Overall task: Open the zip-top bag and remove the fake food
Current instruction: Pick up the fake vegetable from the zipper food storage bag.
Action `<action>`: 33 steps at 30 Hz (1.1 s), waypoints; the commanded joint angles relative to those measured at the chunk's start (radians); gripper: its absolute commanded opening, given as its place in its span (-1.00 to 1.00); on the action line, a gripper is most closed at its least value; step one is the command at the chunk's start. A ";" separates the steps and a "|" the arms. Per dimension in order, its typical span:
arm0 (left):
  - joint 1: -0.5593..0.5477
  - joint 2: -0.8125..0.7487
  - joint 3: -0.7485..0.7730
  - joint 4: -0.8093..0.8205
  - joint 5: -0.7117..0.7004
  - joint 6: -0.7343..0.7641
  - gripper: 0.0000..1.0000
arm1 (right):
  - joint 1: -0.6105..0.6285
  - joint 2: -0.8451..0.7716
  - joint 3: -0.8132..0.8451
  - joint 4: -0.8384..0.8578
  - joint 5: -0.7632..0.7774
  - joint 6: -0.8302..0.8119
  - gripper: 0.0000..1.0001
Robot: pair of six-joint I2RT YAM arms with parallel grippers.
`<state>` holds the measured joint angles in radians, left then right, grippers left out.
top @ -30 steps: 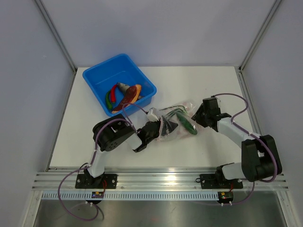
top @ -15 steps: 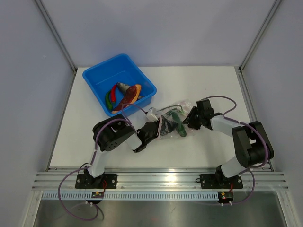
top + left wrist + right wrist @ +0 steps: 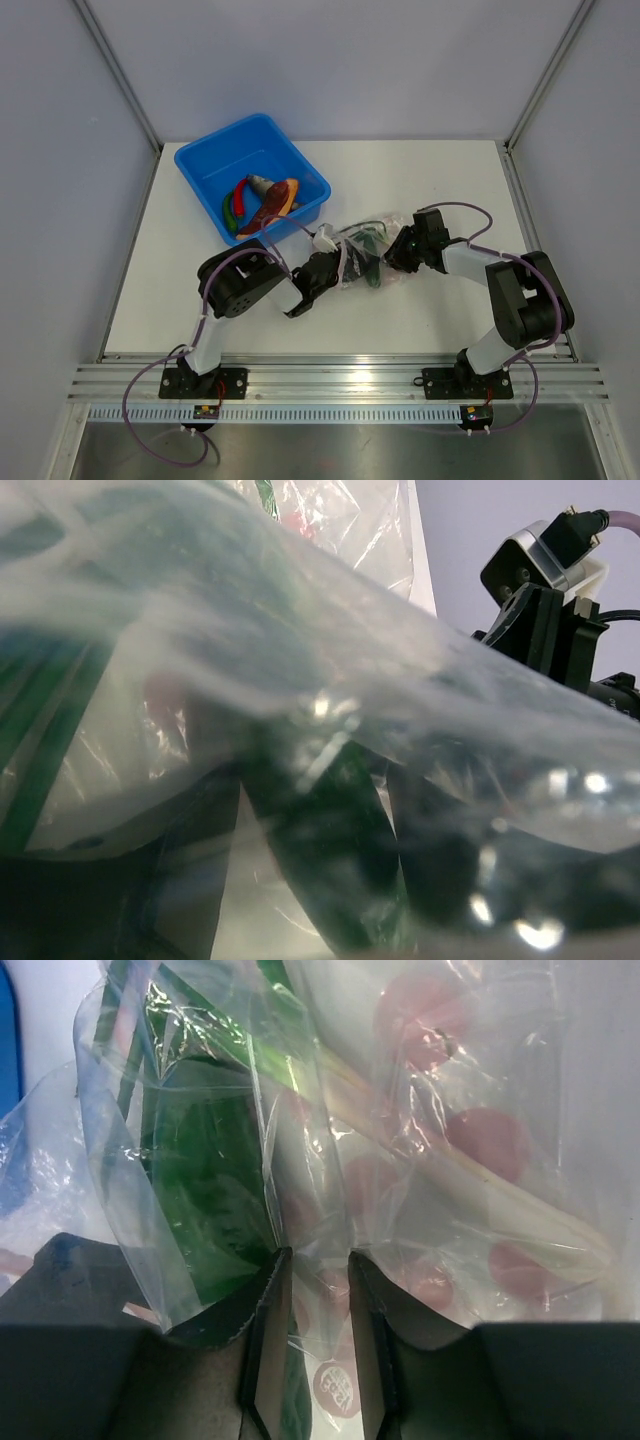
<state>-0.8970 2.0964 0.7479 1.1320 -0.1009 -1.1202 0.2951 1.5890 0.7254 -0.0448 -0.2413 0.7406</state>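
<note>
The zip-top bag (image 3: 352, 243) lies crumpled on the white table between my two grippers. Green fake food (image 3: 372, 266) shows inside it, and more fake food (image 3: 262, 198), red, green and orange, lies in the blue tub (image 3: 210, 165). My right gripper (image 3: 393, 253) presses into the bag's right side. In the right wrist view its fingers (image 3: 265, 1330) stand a narrow gap apart, and a fold of the pink-spotted bag (image 3: 430, 1160) runs between them beside a green piece (image 3: 205, 1180). My left gripper (image 3: 322, 268) is at the bag's left edge. Plastic (image 3: 300, 630) covers its camera, so its jaws are hidden.
The blue tub stands at the back left, close behind the bag. Grey walls close in the table on three sides. My right arm (image 3: 545, 600) shows past the plastic in the left wrist view. An aluminium rail (image 3: 330, 380) runs along the near edge.
My right gripper has pushed left into the bag and its jaws have narrowed. The bag has bunched toward the left gripper, and the green piece has shifted left.
</note>
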 commanded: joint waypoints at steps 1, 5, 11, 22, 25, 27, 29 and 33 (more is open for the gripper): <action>0.001 0.020 0.025 -0.012 0.026 0.005 0.18 | 0.019 -0.001 0.022 0.034 -0.053 -0.017 -0.30; 0.004 0.024 -0.008 0.055 0.020 -0.009 -0.10 | 0.018 -0.006 0.028 0.017 -0.029 -0.017 -0.40; 0.020 0.045 -0.031 0.132 0.046 -0.032 -0.28 | 0.018 -0.029 0.036 -0.033 0.072 -0.009 -0.71; 0.024 0.050 -0.050 0.178 0.055 -0.041 -0.32 | -0.008 -0.070 0.043 -0.115 0.278 0.009 -1.00; 0.024 0.036 -0.059 0.163 0.047 -0.035 -0.32 | -0.013 -0.067 0.040 -0.124 0.327 0.019 -1.00; 0.027 0.021 -0.058 0.144 0.056 -0.033 -0.33 | -0.020 -0.064 0.045 -0.148 0.372 0.028 -1.00; 0.033 0.007 -0.064 0.114 0.066 -0.032 -0.33 | -0.045 -0.066 0.043 -0.150 0.388 0.037 -1.00; 0.046 -0.021 -0.065 0.074 0.095 -0.041 -0.33 | -0.068 -0.067 0.032 -0.145 0.396 0.045 -1.00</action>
<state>-0.8661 2.1193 0.6937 1.2224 -0.0368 -1.1728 0.2481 1.5475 0.7349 -0.1768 0.0792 0.7685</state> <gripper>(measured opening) 0.485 0.009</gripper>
